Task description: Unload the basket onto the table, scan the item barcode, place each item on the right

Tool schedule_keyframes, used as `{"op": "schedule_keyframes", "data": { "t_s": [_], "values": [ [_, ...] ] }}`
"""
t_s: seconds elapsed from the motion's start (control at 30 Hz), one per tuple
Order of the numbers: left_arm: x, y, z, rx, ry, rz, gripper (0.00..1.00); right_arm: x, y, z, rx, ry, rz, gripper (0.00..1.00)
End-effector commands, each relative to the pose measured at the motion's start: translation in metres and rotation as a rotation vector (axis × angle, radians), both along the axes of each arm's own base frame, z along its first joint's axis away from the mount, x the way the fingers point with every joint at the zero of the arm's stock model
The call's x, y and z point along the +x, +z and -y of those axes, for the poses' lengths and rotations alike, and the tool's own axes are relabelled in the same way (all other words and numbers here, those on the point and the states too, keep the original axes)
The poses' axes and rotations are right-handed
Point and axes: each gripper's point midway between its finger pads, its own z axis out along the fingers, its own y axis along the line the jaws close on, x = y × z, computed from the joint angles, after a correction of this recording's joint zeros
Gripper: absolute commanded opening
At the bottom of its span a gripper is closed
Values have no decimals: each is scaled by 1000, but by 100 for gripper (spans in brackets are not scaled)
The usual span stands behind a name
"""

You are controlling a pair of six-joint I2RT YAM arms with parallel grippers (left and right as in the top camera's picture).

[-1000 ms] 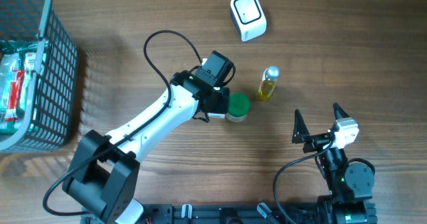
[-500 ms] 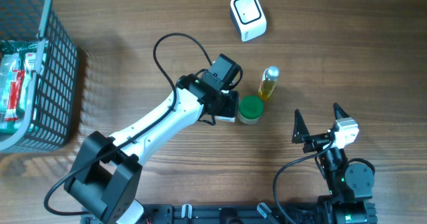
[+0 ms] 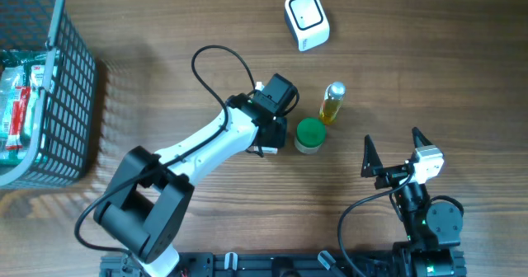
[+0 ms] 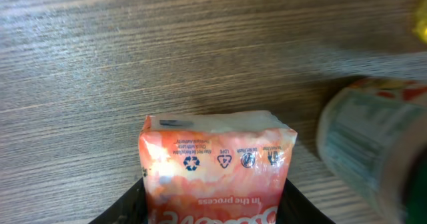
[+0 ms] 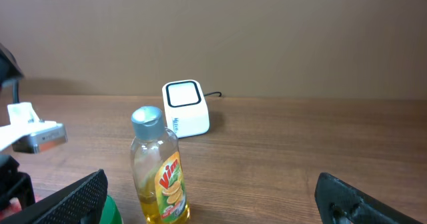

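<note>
Left hand around orange packet, packet end past fingertips.

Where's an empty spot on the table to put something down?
Bare wood lies between the basket and the scanner, along the far edge. More lies right of the bottle and scanner, past the open right gripper. It is crowded in the middle: the left gripper with its packet, the green-lidded jar and the bottle stand close together.
</note>
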Motion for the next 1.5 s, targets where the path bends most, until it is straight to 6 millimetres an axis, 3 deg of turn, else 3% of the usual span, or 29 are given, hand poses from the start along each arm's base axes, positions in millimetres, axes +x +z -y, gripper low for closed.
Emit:
{"op": "schedule_keyframes", "data": {
  "t_s": [0.0,0.2,0.43,0.63,0.7,0.77,1.03,1.47],
  "values": [
    [1,-11,-6,25,30,-11,43,0,1,1,-3,-6,7,100],
    [5,-10,-9,19,45,-7,75,0,1,1,-3,-6,7,99],
    [17,17,-15,-139,42,-27,75,0,1,1,-3,-6,7,100],
    [10,16,-36,-127,-48,-81,50,0,1,1,-3,-6,7,100],
    [4,13,-41,-118,-58,-108,30,0,1,1,-3,-6,7,100],
    [-2,9,-42,-123,-58,-126,20,0,1,1,-3,-6,8,100],
    [-14,-13,-34,-191,-77,-137,26,0,1,1,-3,-6,8,100],
    [-18,-25,-28,-253,-41,-135,27,0,1,1,-3,-6,7,100]
  ]
}}
